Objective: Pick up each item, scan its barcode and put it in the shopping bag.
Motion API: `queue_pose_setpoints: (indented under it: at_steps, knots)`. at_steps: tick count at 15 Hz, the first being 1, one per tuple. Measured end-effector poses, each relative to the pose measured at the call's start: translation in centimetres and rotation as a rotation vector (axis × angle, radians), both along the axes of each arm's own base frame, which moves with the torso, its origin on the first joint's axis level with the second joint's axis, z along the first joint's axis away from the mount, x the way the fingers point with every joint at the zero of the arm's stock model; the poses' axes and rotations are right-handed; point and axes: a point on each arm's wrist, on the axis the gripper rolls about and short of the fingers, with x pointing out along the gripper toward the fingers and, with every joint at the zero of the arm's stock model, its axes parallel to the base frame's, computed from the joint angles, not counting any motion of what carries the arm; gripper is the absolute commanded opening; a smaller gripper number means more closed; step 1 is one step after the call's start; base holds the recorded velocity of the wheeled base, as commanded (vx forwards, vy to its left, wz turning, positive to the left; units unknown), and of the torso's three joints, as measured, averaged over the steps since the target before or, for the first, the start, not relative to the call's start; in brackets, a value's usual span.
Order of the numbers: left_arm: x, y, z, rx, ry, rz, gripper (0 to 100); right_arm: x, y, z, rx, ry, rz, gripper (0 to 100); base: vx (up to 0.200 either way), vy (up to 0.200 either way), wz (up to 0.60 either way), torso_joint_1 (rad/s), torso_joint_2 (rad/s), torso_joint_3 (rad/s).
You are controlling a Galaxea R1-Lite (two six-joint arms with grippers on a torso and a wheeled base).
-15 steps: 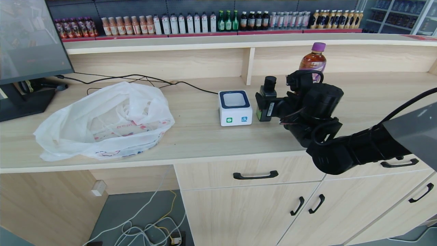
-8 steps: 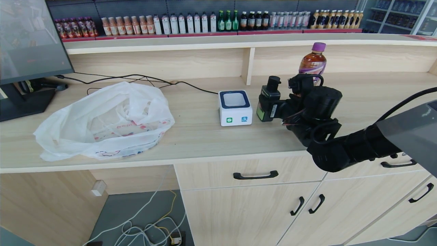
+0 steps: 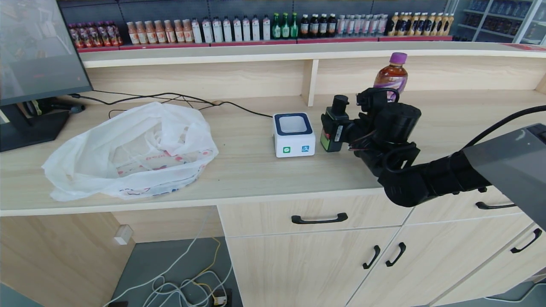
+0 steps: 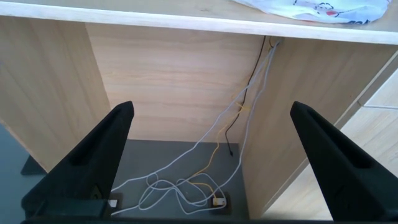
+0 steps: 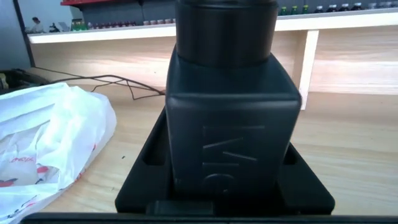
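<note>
Black bottle: square-bodied, matte plastic, round cap, green label; upright, held just beside the scanner, a white rounded cube with a glossy top window.
Right hand: pinching the bottle.
Shopping bag: thin crinkled white plastic, mouth open, lying on the wood-grain table.
Left hand: black wedge fingers spread, below the table edge.

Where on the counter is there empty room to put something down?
Bare wood lies between the shopping bag and the scanner, and right of the purple-capped bottle. It is crowded beside the scanner, where the black bottle hangs.
</note>
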Motion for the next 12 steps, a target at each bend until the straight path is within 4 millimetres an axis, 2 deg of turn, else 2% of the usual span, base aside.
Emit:
queue_pose_setpoints:
  at_steps: [12]
  knots:
    - [0.0,0.0,0.0,-0.002,0.0,0.0,100,-0.17,-0.09,0.18,0.002,-0.005,-0.001,0,0.0,0.2,0.0,0.003,0.0,0.004]
